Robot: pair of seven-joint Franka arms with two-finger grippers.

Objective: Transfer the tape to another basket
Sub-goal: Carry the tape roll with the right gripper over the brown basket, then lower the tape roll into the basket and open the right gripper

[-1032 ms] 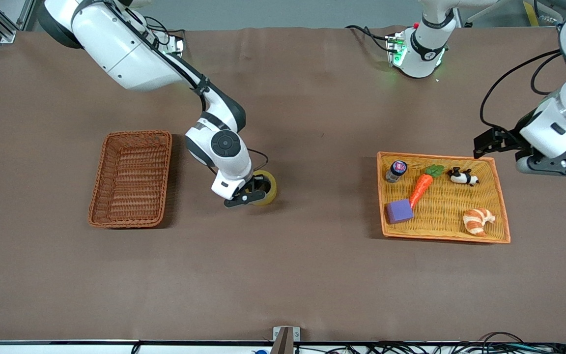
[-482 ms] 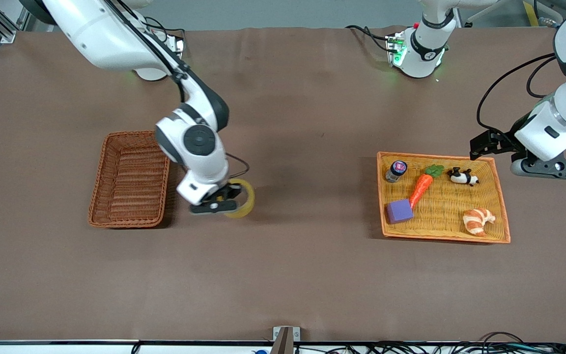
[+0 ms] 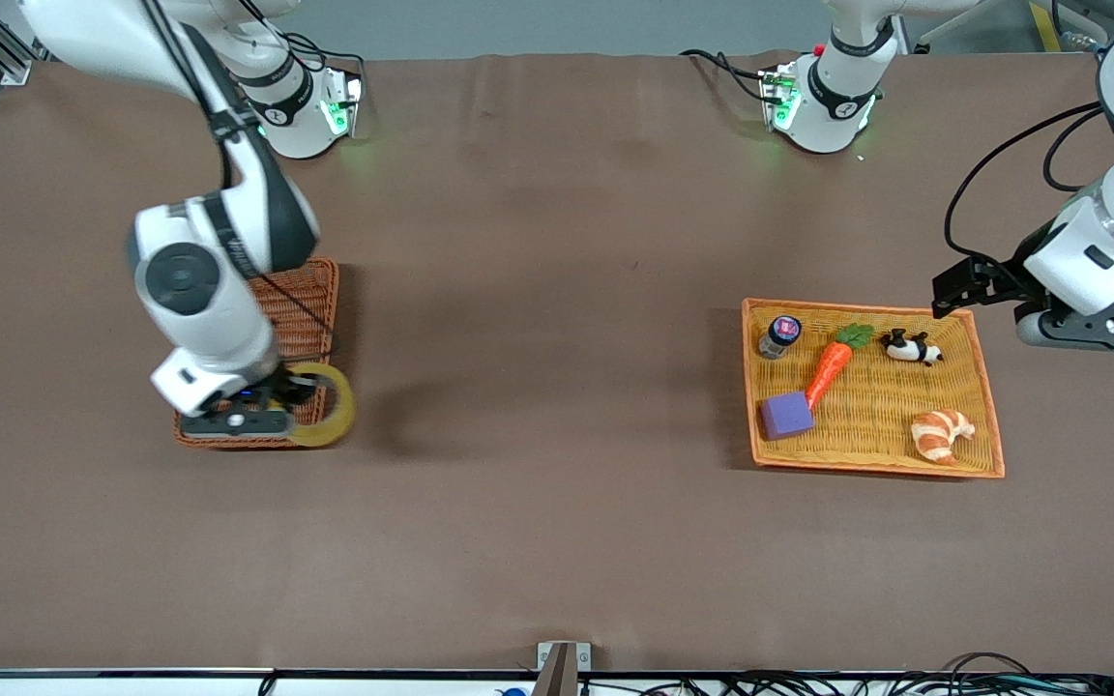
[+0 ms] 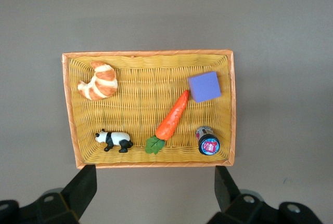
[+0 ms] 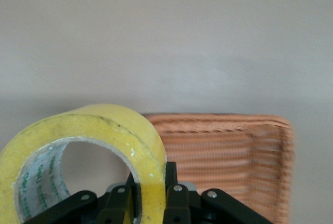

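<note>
The tape [image 3: 338, 413], a yellow translucent ring with a grey core, hangs upright in the air with my right gripper [image 3: 278, 403] shut on its wall. It is over the corner of the reddish-brown wicker basket [image 3: 310, 295] that lies nearest the front camera, and part of the ring overhangs the table. In the right wrist view the tape [image 5: 106, 130] fills the foreground, pinched by my right gripper [image 5: 151, 185], with the basket [image 5: 229, 151] below. My left gripper [image 3: 1091, 331] waits open and empty over the table beside the tray; its fingers [image 4: 85, 185] stand wide apart.
An orange-yellow woven tray [image 3: 988, 416] sits toward the left arm's end, holding a croissant toy [image 3: 940, 433], carrot [image 3: 830, 367], panda [image 3: 909, 347], purple block [image 3: 786, 416] and small jar [image 3: 780, 334]. The left wrist view shows the tray [image 4: 71, 125] from above. Brown cloth covers the table.
My right arm has carried the tape from the table's middle toward the right arm's end, to above the basket's corner. The left arm has barely shifted.
</note>
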